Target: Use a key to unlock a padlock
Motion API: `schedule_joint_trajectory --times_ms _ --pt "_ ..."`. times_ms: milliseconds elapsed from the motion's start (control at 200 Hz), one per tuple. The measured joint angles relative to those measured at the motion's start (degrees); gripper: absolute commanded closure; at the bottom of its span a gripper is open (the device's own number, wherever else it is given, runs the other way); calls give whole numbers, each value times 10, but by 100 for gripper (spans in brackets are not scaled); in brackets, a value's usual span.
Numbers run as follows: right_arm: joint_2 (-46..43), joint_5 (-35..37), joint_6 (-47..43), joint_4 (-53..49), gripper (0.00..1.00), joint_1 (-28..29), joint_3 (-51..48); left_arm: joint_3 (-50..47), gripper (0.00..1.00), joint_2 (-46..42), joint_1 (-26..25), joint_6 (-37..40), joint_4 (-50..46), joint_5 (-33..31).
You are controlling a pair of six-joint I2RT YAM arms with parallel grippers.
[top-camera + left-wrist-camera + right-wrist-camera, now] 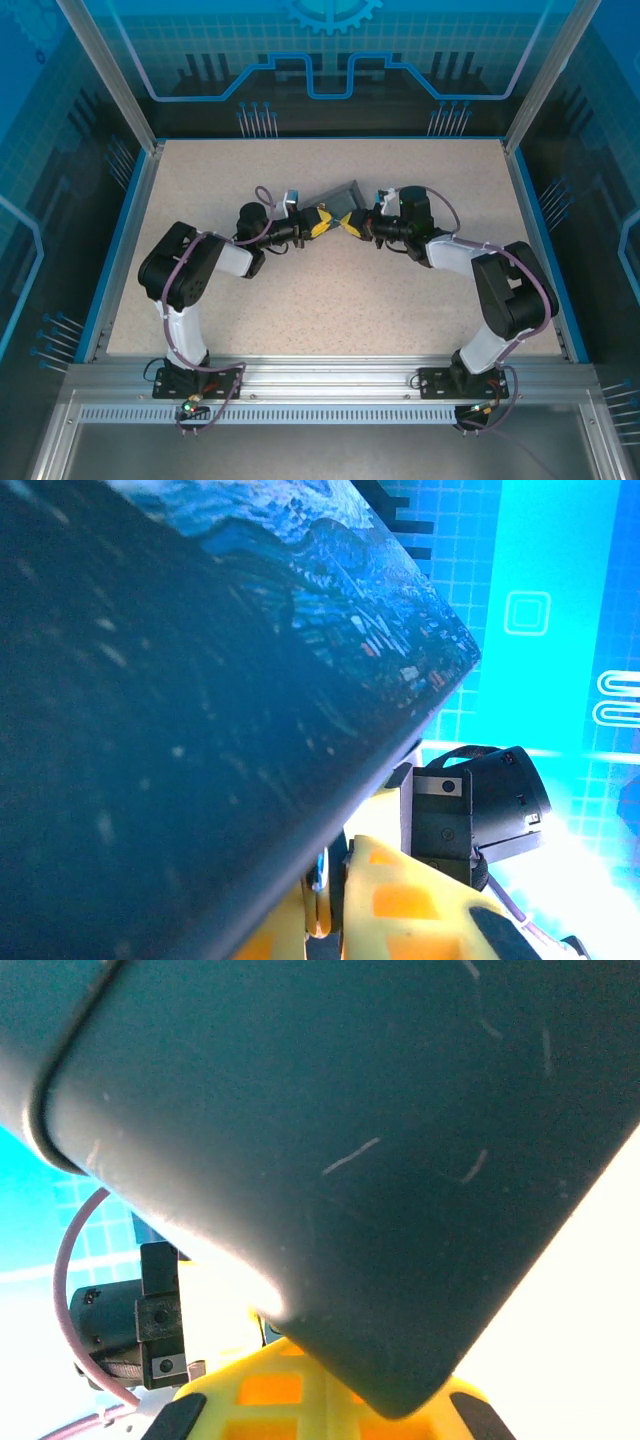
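- Two arms are working over your speckled table (250, 300), the left arm (185, 265) and the right arm (505, 290) both bending inward and meeting near its middle.
- Looking tilted from above, the dark box (338, 198) is sitting just beyond the spot where they meet. In both wrist views its dark faces are looming close over the yellow fingers, with a blue painted print showing along one edge in the left view only.
- Your left gripper (323, 224) is pointing right and your right gripper (352, 222) is pointing left, their yellow tips almost touching just in front of the box.
- Your left fingers (400, 900) are lying close together at the bottom of the left wrist view. Both grippers are nearly shut.
- One thin bluish metal sliver (317, 875) is showing in the slit between the left fingers, right under the box edge. It is too small for you to tell whether it is the padlock or the key.
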Motion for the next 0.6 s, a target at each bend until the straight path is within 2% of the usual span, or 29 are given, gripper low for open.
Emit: schedule_joint_trajectory --times_ms 220,600 --pt "-1 5 40 -4 100 4 1 0 100 0 0 0 0 3" --pt "5 29 34 -61 100 23 47 2 100 0 3 0 2 1"
